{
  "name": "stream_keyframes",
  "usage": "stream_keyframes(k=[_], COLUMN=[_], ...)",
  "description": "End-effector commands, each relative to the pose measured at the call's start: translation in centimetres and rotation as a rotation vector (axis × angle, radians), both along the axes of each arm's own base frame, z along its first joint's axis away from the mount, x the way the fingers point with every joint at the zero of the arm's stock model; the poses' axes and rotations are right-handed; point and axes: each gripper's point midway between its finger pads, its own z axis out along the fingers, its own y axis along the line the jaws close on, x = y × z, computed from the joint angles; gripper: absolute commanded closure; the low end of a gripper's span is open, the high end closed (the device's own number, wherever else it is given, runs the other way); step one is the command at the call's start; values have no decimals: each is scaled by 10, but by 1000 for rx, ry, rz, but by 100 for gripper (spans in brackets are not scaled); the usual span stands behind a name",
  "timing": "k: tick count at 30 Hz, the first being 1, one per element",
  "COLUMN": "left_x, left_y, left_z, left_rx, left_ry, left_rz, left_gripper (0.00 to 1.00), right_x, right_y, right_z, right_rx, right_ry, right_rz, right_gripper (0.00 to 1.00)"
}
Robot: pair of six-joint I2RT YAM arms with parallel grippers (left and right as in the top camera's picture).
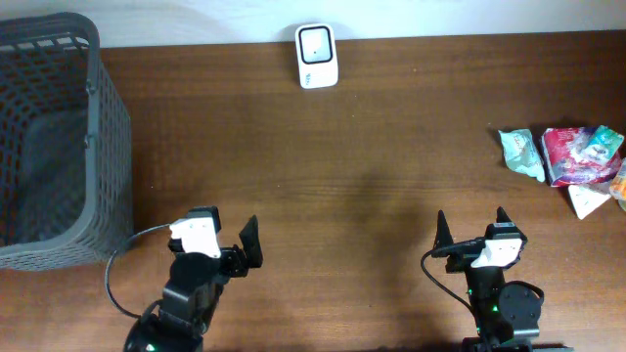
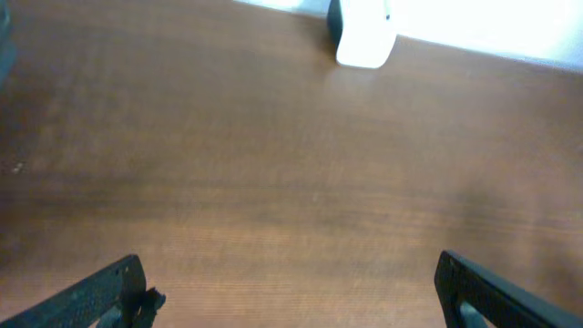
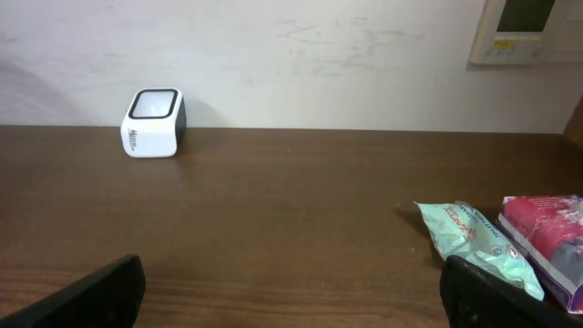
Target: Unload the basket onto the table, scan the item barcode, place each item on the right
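The left pincer (image 1: pixel 227 221) hangs raised at the near edge of the bench (image 1: pixel 372 166), its two dark fingers (image 2: pixel 107 293) spread wide and holding nothing; only bare wood shows between them in the left wrist view. The right pincer (image 1: pixel 470 217) sits at the same near edge, well apart from the left one, and it too is spread wide with nothing in it. A dark cable (image 1: pixel 111 277) loops off the left arm toward the near-left corner.

Ahead of both pincers the brown wood runs open all the way to the far edge. The white scanner (image 1: pixel 317 56) stands there against the pale wall (image 3: pixel 291 55), a little left of centre, its dark-rimmed window facing up. It is well apart from both pincers.

To the left of the left pincer, a grey mesh basket (image 1: pixel 112 147) fills the left side of the bench, its right wall near the left arm and its near corner just beside the cable.

To the right, the items lie bunched at the right edge, ahead of and to the right of the right pincer. A teal packet (image 1: pixel 521 154) is the nearest of them to the middle of the bench, a red packet (image 1: pixel 577 154) touches it on the outer side, and a small white piece (image 1: pixel 587 200) lies just nearer than the red one. The bunch runs out of frame. A beige panel (image 3: pixel 521 27) is fixed high on the wall.
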Motion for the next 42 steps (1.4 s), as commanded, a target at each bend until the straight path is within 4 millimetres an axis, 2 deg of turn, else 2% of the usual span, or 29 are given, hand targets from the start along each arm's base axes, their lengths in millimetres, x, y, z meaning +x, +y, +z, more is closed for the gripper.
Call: stream_keyframes(k=[1,9,12,14,17,19,23,33,36,39,42], left_x=[1,-6,-6,-6,-7,-8,-8,-9,-8,-9,-8], left_y=[3,23,40,57,71,67,68,64,72,91,90], left_z=[-5,-22,-26,-22,-8,-2,0,2,2,1,2], left_rx=[-46,-112,-118,-119,-87,3,66,131,134,153,238], left_ry=[-77,-154,-194,-239,-306,-337,-353,-372,-373,-367,-383], left_rz=[4,35,100,165,202,149,132,89,115,191,163], left_gripper=[1,1,1,1,1,1,1,1,1,1,1], right_x=[0,0,0,0,0,0,0,0,0,0,0], right_y=[2,2,2,2,2,2,2,2,2,2,2], right_z=[-3,-3,-3,-3,-3,-3,-3,-3,-3,-3,-3], right_rx=[8,8,8,8,8,8,8,8,8,8,8], right_ry=[3,3,3,3,3,3,3,3,3,3,3], right_rz=[6,7,6,6,6,7,6,6,6,6,6], right_gripper=[1,1,1,1,1,1,1,1,1,1,1])
